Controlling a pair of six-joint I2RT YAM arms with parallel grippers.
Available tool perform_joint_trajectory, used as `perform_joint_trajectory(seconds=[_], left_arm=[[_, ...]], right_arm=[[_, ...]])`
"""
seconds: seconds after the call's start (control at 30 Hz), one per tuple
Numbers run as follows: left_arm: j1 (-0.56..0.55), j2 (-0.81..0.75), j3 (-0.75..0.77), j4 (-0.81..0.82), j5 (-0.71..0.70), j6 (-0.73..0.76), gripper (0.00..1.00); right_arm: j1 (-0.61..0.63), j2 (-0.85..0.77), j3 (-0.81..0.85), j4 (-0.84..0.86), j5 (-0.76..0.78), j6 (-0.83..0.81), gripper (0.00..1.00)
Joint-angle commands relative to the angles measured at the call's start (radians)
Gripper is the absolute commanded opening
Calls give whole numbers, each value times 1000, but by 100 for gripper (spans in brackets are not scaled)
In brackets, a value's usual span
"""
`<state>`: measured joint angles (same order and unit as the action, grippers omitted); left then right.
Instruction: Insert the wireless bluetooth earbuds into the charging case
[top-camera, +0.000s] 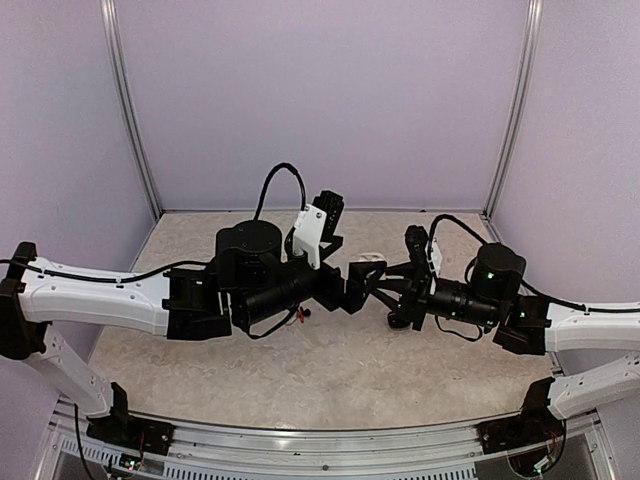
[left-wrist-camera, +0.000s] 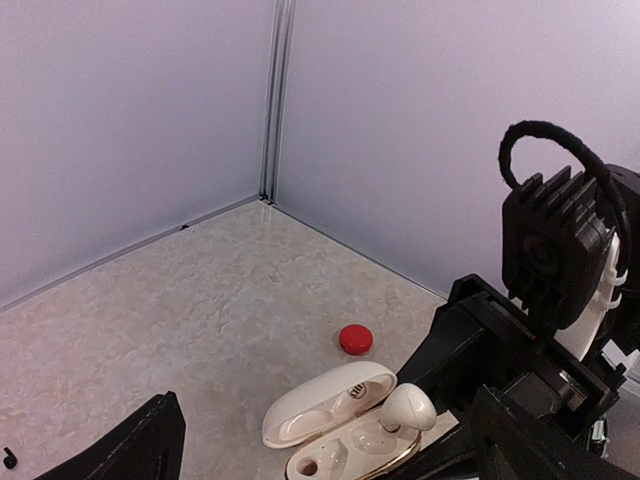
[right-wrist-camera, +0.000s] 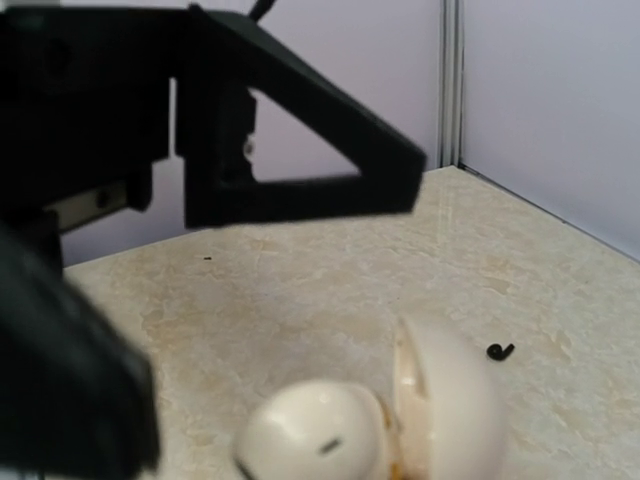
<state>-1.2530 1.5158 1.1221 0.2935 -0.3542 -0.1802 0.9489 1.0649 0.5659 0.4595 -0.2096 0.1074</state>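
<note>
Below the wide-open, empty left hand (left-wrist-camera: 325, 435), a white earbud (left-wrist-camera: 407, 405) perches half-seated in the open charging case (left-wrist-camera: 320, 415), right hand (left-wrist-camera: 415, 370) holding the case in the air; judgement: press it down lightly, straight, without tipping the case.

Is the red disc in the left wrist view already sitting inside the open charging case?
No, the red disc lies on the table well below the open white charging case, apart from it.

One earbud (left-wrist-camera: 408, 405) in the open charging case (left-wrist-camera: 325, 400), a red disc on the table (left-wrist-camera: 200, 320) well below it.
</note>
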Motion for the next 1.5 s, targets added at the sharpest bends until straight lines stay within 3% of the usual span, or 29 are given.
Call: perform_joint_trajectory(seconds=[0.0,1.47], left_arm=[[12,20,42,-31,28,-28,99],[61,-48,-54,-57,85,-55,99]], right_arm=[[13,-2,36,2,-20,9,0],[13,-52,-1,25,-51,-8,0]])
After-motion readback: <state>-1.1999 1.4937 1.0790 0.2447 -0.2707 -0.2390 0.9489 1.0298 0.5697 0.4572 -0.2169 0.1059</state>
